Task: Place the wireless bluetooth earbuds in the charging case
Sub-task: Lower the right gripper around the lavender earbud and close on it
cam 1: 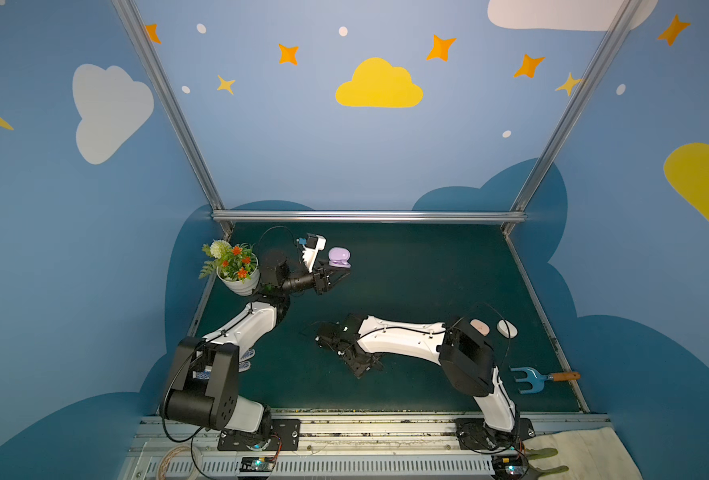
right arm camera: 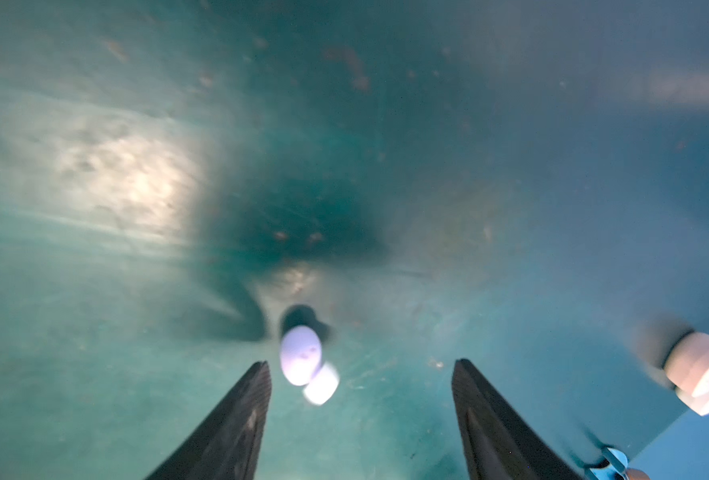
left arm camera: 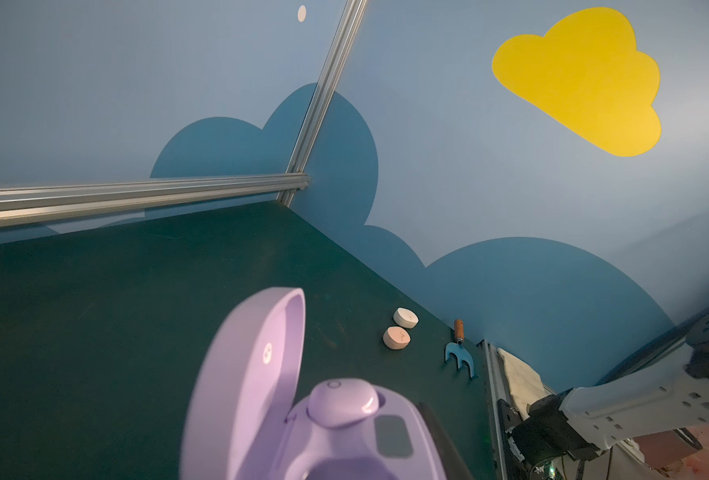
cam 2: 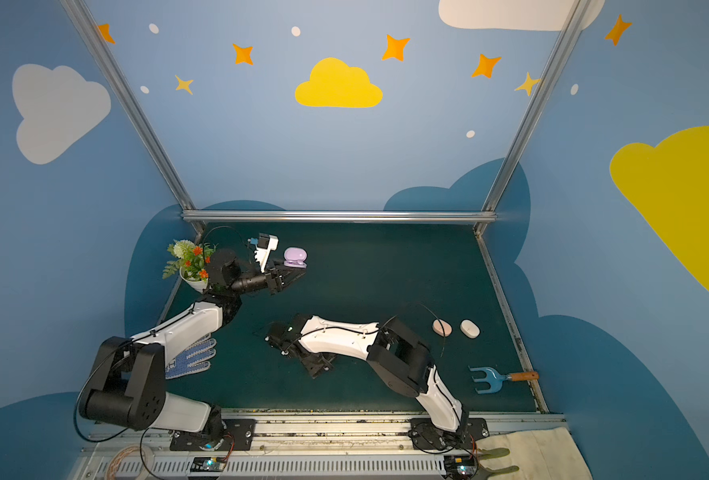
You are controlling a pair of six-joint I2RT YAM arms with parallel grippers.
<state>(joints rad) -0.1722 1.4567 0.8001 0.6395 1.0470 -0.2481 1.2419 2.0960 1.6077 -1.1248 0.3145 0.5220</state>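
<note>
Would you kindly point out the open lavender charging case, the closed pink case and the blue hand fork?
lavender charging case (left arm camera: pixel 240 386): left wrist view, inside of its raised lid.
pink case (cam 2: pixel 442 328): in a top view, middle of its closed top.
blue hand fork (cam 2: pixel 495 379): in a top view, head behind the prongs.

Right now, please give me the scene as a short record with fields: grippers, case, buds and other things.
left gripper: shut on the lilac case, lid open
seated bud: lilac, in the case
right gripper: open, low over the table
loose bud: lilac, between the open jaws, not gripped
pale bud: on the table beside the right gripper
closed cases: pink case and white case, side by side
other: fork, flower pot, glove
</note>
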